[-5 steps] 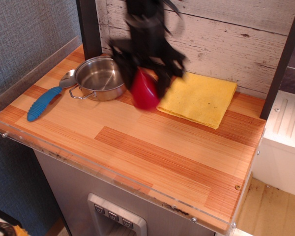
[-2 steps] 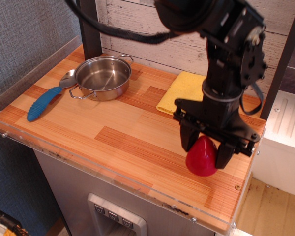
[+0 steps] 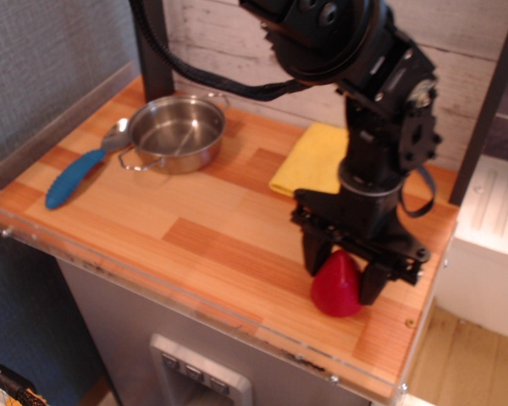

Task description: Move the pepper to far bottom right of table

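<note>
Near the table's (image 3: 237,245) bottom-right corner, the claw (image 3: 345,275) grips the standing pepper (image 3: 336,287).

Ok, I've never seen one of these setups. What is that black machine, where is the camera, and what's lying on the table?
The black machine is a robot arm ending in a claw. One camera looks down at the wooden table from above its front. The claw's two fingers stand on either side of a red toy pepper, which sits base down near the table's front right corner; whether they are gripping it is unclear. Also on the table: a steel pot, a blue-handled spoon beside it, and a yellow cloth partly hidden behind the arm.
</note>
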Robot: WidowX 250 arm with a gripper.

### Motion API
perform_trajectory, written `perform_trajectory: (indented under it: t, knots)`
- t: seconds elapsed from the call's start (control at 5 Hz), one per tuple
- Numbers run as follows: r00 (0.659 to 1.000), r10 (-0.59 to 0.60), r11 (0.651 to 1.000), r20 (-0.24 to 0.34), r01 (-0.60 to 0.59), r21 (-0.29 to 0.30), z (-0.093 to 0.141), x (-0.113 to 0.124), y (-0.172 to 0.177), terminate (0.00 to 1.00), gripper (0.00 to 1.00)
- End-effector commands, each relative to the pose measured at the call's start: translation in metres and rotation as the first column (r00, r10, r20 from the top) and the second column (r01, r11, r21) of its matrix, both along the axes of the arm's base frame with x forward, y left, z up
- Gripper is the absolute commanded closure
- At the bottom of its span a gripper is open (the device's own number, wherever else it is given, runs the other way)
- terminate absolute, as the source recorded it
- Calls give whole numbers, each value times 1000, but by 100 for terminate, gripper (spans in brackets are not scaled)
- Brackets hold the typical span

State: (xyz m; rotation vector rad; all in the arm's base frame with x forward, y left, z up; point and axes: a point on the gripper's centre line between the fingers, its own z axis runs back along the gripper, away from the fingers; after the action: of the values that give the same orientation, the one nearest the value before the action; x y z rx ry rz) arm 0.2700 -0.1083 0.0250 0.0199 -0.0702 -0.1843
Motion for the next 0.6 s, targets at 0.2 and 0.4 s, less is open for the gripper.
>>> perform_trajectory:
  t: [0.2,0.4]
  knots:
    - [998,-3,999,66,5,-35,33,-11,21,0,0]
    - [986,49,995,161,-34,-94,77,-4,35,0,0]
